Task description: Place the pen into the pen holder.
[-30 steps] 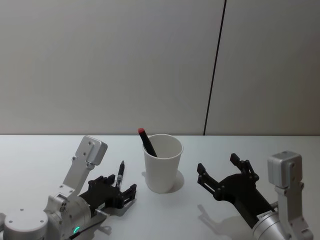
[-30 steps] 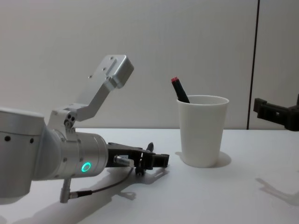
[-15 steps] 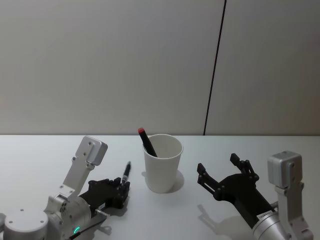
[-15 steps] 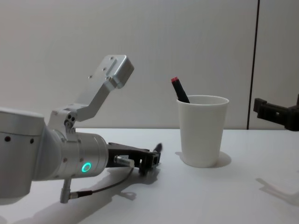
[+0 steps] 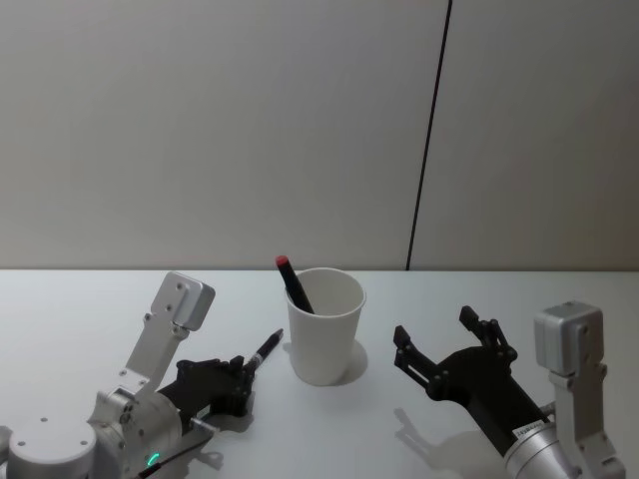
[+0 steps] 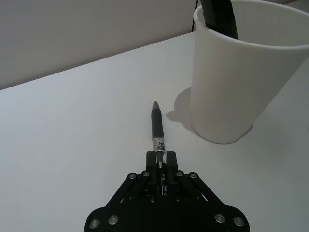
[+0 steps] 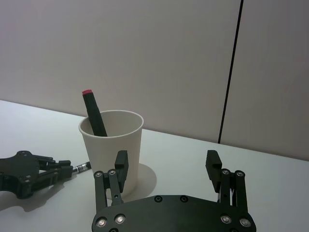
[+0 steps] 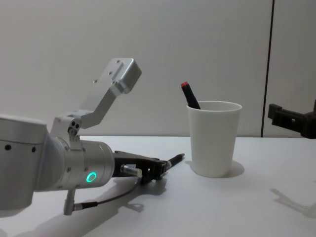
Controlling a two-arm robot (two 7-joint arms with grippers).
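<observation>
My left gripper (image 5: 243, 371) pinches the pen (image 5: 267, 349) by its back end, low nr the table (image 5: 80, 309), pen near-flat w/ tip aimed fwd-right at the cup (image 5: 324, 329) just beside, so left's nearer; right gripper (image 5: 434, 327) spread, idle beyond the cup.

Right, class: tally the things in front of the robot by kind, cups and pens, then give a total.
Paper cups: 1, the white pen holder.
Pens: 2, the black pen gripped by the left gripper and the red-capped pen standing in the pen holder.
Total: 3.
</observation>
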